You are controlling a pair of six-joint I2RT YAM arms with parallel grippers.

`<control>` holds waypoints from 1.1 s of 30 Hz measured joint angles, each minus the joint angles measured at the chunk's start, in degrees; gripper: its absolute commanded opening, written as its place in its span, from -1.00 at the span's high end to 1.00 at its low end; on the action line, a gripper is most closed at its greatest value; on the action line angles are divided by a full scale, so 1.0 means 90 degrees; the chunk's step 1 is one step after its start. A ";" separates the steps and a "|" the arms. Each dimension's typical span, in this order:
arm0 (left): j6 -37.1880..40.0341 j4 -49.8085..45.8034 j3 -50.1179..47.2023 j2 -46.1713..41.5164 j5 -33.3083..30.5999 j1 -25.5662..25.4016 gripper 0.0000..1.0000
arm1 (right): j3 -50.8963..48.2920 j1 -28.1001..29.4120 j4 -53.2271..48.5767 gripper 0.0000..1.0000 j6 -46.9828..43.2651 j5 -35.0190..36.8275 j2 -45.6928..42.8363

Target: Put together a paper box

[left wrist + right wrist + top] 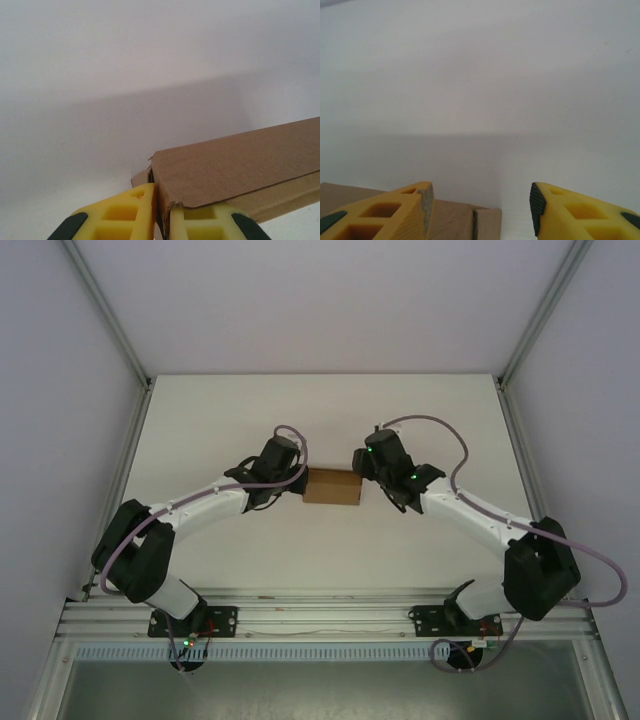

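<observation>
Pinching box (235,165) end wall with left claw (162,220), bottom centre. Spread, empty at right claw (481,205); box lower left. Hold pinch firm; square right claw before closing.

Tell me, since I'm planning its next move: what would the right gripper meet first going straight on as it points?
Way looks free for the right gripper: bare white table ahead, paper box low left. Depth unclear.

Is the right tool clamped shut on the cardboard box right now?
No, the right tool stands wide open, and the box sits low in the gap without being pinched.
</observation>
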 measured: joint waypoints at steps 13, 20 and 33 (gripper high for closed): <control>0.0437 -0.0797 0.0041 -0.0255 0.0583 -0.0070 -0.46 | -0.0818 0.0000 0.0568 0.10 0.0750 -0.0379 0.0141; 0.0148 -0.1569 0.0296 -0.0661 0.0459 -0.0056 -1.00 | -0.1110 -0.0007 0.1056 0.11 0.0901 -0.0381 0.0078; -0.1039 -0.0449 0.0539 0.0255 0.2159 0.1528 -0.73 | -0.1222 -0.0017 0.1392 0.13 0.0801 -0.0418 0.0102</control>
